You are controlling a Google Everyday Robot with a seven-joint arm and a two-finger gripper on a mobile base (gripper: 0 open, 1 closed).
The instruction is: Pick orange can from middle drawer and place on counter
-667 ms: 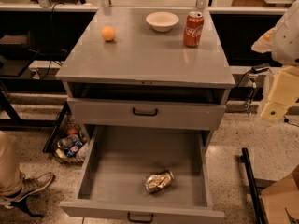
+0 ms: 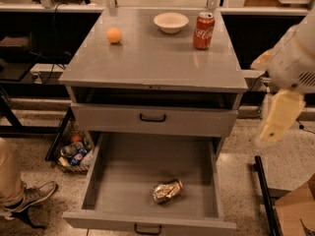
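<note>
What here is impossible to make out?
Camera view:
- Gripper, right of the cabinet: its arm runs off the right edge.
- Person: only a leg and shoe, cut by the left edge.
- Orange can in the middle drawer: crushed, label unreadable.
- Floor bin: partly behind the drawer's left wall.

We can read only one marking, the white Coca-Cola script running down the red can [image 2: 203, 30] standing upright at the far right of the counter [image 2: 147, 58], while the gripper [image 2: 269, 132] hangs at the right, beside the cabinet [image 2: 152, 119], well apart from that can.
</note>
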